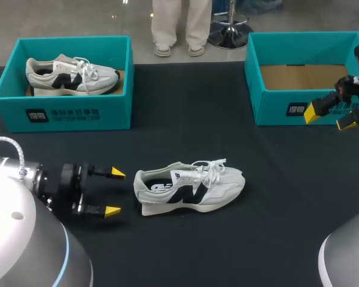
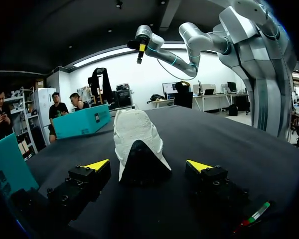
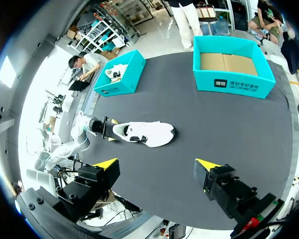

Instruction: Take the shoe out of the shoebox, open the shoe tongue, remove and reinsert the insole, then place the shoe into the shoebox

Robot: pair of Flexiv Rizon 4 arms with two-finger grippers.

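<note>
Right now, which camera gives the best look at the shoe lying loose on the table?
The head view: the shoe lies side-on, whole, laces and opening plain. The left wrist view shows only its heel end, ahead of the open left gripper. The right wrist view shows it whole but small and distant.

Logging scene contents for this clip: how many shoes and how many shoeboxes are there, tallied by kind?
Shoes: 2 (loose shoe, boxed shoe)
Shoeboxes: 2 (left shoebox, right shoebox)
Total: 4

Table (image 1: 275, 197) open around shoe (image 1: 188, 188), shoeboxes (image 1: 66, 113) well apart
</note>
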